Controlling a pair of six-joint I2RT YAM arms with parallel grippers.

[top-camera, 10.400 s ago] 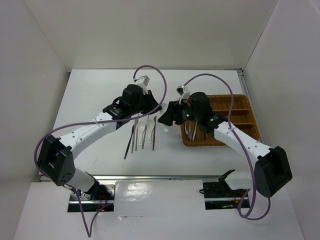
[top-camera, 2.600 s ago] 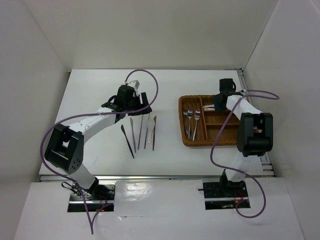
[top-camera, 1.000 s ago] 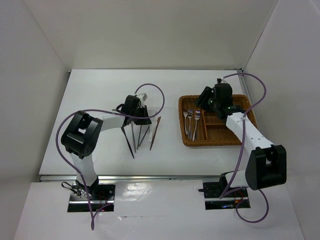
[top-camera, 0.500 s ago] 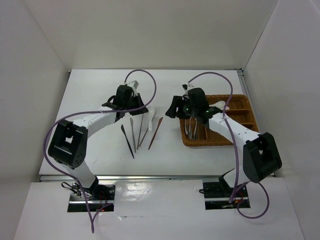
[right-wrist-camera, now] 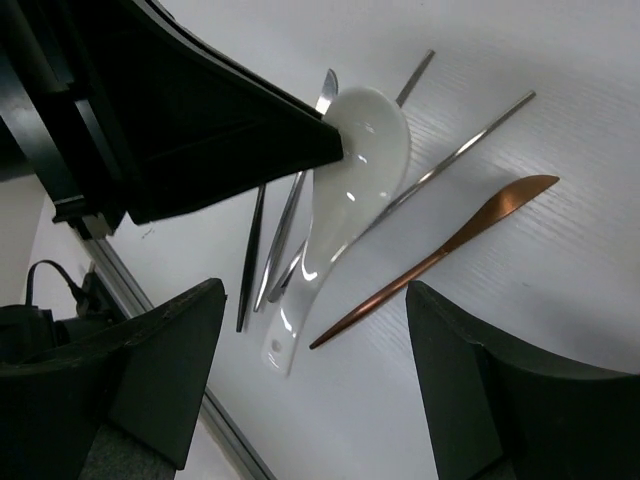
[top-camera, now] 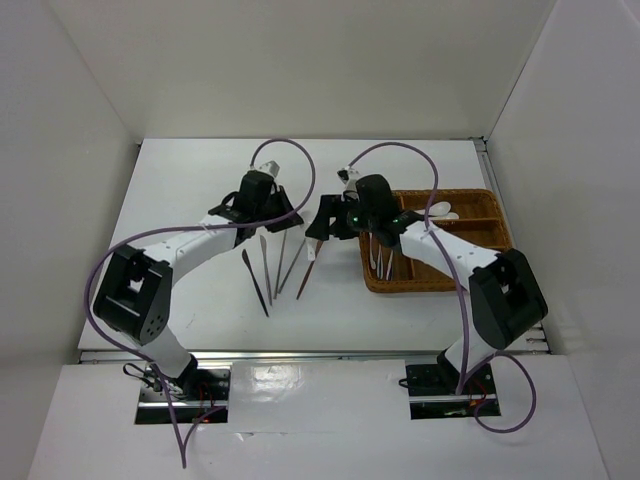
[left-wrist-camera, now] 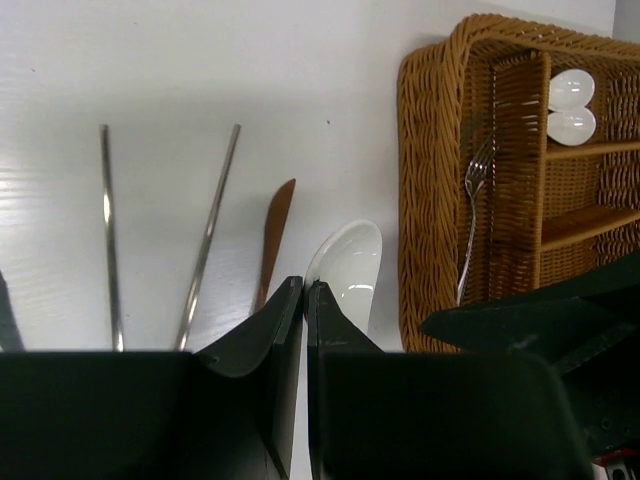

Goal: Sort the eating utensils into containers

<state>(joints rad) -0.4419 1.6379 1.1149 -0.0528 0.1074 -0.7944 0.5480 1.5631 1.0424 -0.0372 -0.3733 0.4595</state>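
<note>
One spoon (right-wrist-camera: 350, 190) remains: right gripper (top-camera: 325, 225), newly spread wide and empty, swung to nine o'clock of tray (left-wrist-camera: 420, 200), where left gripper (left-wrist-camera: 304, 300) pinches it.

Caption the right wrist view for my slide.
Open right gripper faces white spoon pinched by left gripper; sticks lie on table.

Glossy white spoon (right-wrist-camera: 355, 165), rough woven wicker tray (left-wrist-camera: 420, 200)

My left pincer (left-wrist-camera: 304, 290) and right pincer (right-wrist-camera: 315, 290) are black. The spoon (right-wrist-camera: 350, 180) is glossy white; sticks (left-wrist-camera: 108, 230) silver, one copper-brown, one black; fork (left-wrist-camera: 470, 235) silver; tray (left-wrist-camera: 420, 200) brown woven wicker; tabletop (left-wrist-camera: 200, 60) plain white.
</note>
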